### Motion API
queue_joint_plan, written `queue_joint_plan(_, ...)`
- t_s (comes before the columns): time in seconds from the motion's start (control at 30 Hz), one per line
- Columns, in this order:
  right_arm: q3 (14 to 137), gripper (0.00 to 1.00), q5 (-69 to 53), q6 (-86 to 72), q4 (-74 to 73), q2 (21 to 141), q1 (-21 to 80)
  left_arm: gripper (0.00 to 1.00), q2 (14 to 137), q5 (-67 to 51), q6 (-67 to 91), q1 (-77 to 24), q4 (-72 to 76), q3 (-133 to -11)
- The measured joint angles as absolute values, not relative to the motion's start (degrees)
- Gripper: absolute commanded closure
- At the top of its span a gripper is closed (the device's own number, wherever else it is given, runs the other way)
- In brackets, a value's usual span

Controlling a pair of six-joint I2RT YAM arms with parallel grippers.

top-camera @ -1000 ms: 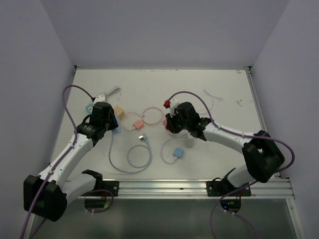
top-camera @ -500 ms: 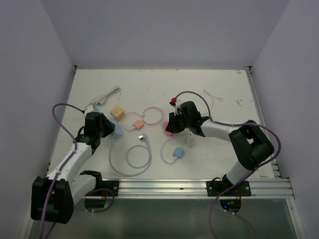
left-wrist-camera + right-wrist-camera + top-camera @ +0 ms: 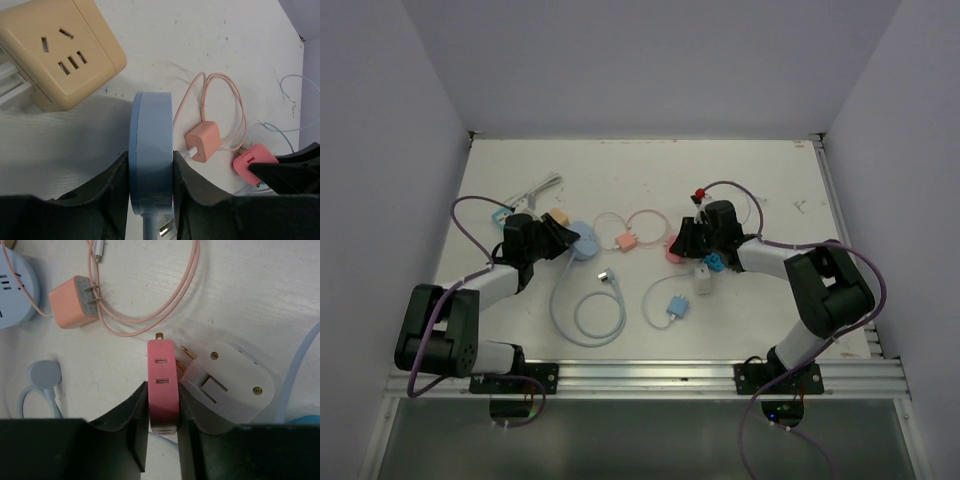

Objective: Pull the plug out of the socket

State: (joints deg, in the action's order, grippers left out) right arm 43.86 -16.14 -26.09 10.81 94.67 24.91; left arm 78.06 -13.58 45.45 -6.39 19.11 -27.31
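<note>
My left gripper is shut on a round blue socket disc, held edge-on between the fingers in the left wrist view. My right gripper is shut on a flat pink socket piece; the right wrist view shows its slotted edge between the fingers. A white plug with gold prongs lies against the pink piece's right side; I cannot tell if the prongs are inserted. A salmon charger with its looped pink cable lies between the grippers, prongs bare.
A beige socket cube and a folded white cable lie at the far left. A grey coiled cable, a small blue adapter and a thin cable lie on the table. A grey puck lies nearby.
The left gripper has swung right with the blue disc, toward the middle. The right gripper has moved right with the pink piece. The salmon charger and its cable have shifted right.
</note>
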Motion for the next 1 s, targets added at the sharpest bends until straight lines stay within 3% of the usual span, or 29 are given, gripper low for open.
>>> queue_joint_plan(0.1,43.75,0.51,-16.08,-26.96,11.29,94.89,24.91,0.98,78.67,-14.0,45.52,-6.9,19.7,-27.4)
queue_joint_plan(0.33,43.75,0.27,-15.66,-27.29,11.51,93.6,25.08,0.78,75.37,-8.6,47.16,-6.83,16.64,-26.48)
queue_joint_plan(0.6,43.75,0.11,-11.25,-25.76,2.98,84.6,25.06,0.53,72.9,-5.61,49.87,-6.37,15.53,-24.47)
queue_joint_plan(0.63,43.83,0.1,-10.61,-25.39,1.83,82.67,25.06,0.42,72.93,-5.04,49.82,-6.26,14.37,-24.36)
queue_joint_plan(0.73,44.53,0.07,-8.14,-24.14,-2.11,77.01,25.06,0.26,72.97,-3.99,49.25,-5.72,10.31,-23.35)
queue_joint_plan(1.0,49.95,0.01,0.62,-20.75,-12.32,62.83,25.06,0.05,68.05,-3.7,47.48,-5.63,3.18,-22.79)
